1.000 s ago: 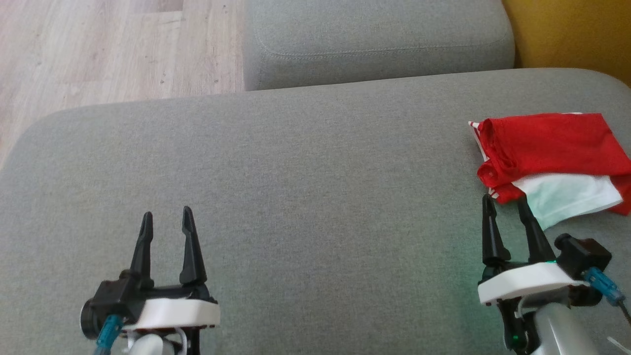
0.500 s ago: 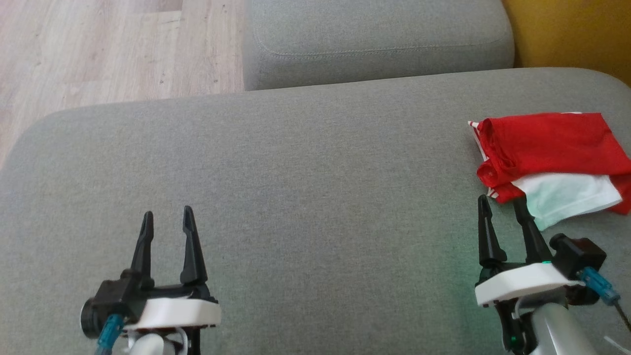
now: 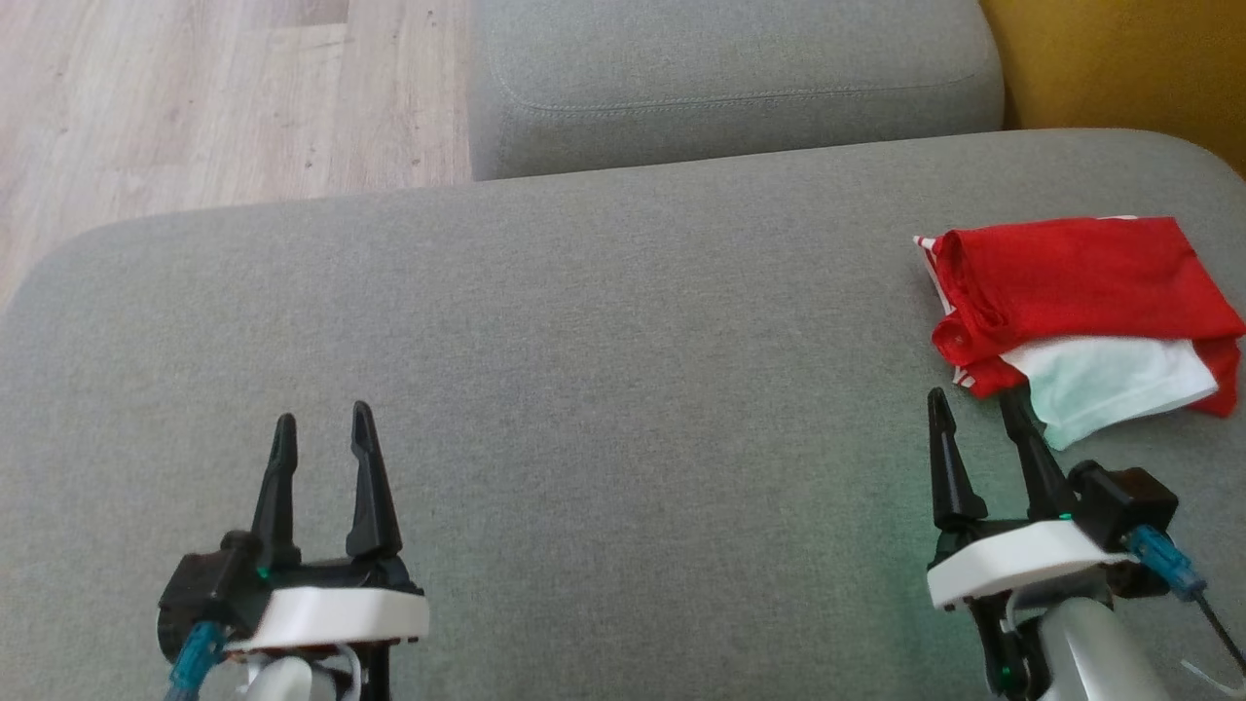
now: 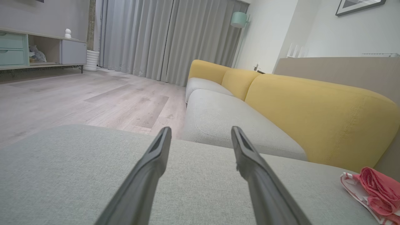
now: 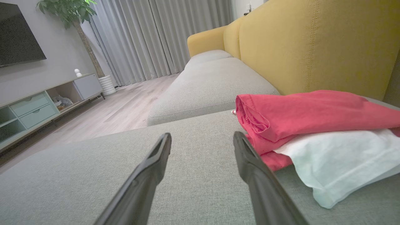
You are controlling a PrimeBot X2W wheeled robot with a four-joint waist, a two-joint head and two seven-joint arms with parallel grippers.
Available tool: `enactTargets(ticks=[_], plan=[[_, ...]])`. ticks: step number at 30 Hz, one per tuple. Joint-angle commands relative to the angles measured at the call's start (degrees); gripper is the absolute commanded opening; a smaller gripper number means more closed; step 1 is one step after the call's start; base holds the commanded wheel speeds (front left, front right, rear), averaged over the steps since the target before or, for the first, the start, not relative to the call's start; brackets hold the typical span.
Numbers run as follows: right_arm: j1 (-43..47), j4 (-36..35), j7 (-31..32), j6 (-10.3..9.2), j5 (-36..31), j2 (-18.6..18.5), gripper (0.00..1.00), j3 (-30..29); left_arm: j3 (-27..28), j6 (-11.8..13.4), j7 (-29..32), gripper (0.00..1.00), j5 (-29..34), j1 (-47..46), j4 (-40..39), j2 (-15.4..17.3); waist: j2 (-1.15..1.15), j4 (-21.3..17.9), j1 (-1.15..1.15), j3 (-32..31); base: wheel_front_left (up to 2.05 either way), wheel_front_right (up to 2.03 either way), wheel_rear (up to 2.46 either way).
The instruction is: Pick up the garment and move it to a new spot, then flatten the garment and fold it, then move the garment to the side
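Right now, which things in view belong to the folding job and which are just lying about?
Job: red and white garment, left gripper, right gripper, grey seat cushion.
Not the job: yellow backrest, wooden floor, curtains, TV cabinet.

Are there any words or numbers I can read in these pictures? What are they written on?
There are no words, numbers or signs to read.
The red and white garment shows no print or label on the sides facing up.
The framed picture on the wall is cut off at the edge, and no letters can be made out on it.
The TV screen is dark and blank.
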Motion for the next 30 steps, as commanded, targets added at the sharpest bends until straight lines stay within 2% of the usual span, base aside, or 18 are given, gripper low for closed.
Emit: enactTargets(ticks=[1, 11, 12, 15, 30], plan=[[-2.23, -2.04, -0.78, -0.04, 0.15, 0.02, 1.00, 1.29, 2.05, -0.28, -0.29, 1.00, -0.37, -1.97, -1.92, 0.39, 0.00, -0.04, 0.00, -0.02, 0.00, 0.00, 0.00], [-1.96, -2.30, -0.79, -0.04, 0.26, 0.02, 1.00, 1.88, 2.12, -0.46, -0.29, 1.00, -3.50, -1.34, -0.78, 0.39, 0.00, -0.31, 0.00, -0.07, 0.00, 0.00, 0.00], [0.02, -0.21, 0.02, 0.00, 0.00, 0.01, 0.00, 0.33, -0.02, -0.42, 0.01, 0.00, -3.62, 0.03, 1.12, -0.02, 0.00, -0.31, 0.00, -0.08, 0.00, 0.00, 0.00], [1.31, 2.31, 0.14, 0.00, 0.09, 0.07, 0.00, 0.32, -0.31, -0.43, 0.05, 0.00, -3.76, 1.23, 3.97, -0.05, 0.00, -0.32, 0.00, -0.08, 0.00, 0.00, 0.00], [1.15, 0.94, 2.62, -0.01, 9.52, 0.06, 0.00, -0.91, 1.34, -1.26, 2.60, 0.00, -12.07, 0.55, 3.98, 0.00, 0.00, -0.09, 0.00, -0.05, 0.00, 0.00, 0.00]])
